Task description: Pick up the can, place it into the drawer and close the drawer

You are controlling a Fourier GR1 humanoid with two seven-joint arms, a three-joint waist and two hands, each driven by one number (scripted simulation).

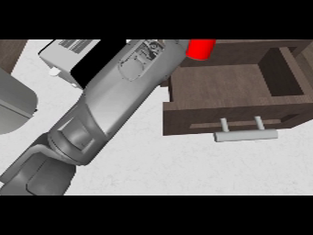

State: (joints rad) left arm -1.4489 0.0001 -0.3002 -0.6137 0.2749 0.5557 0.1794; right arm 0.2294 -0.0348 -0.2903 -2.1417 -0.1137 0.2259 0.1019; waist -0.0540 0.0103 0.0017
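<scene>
The left forearm (111, 101) slants across the white desk (152, 170) to the view's top edge, where its hand is out of sight, so I cannot tell how the fingers stand. The red can (201, 48) shows just beside the wrist, above the back left corner of the open wooden drawer (220, 82).

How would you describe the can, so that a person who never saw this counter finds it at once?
Start at the open dark-brown drawer on the view's right side. Look past its far left corner, at the view's top edge, where the long grey forearm ends: the can is there. It is the only bright red thing among grey, white and brown ones.
</scene>
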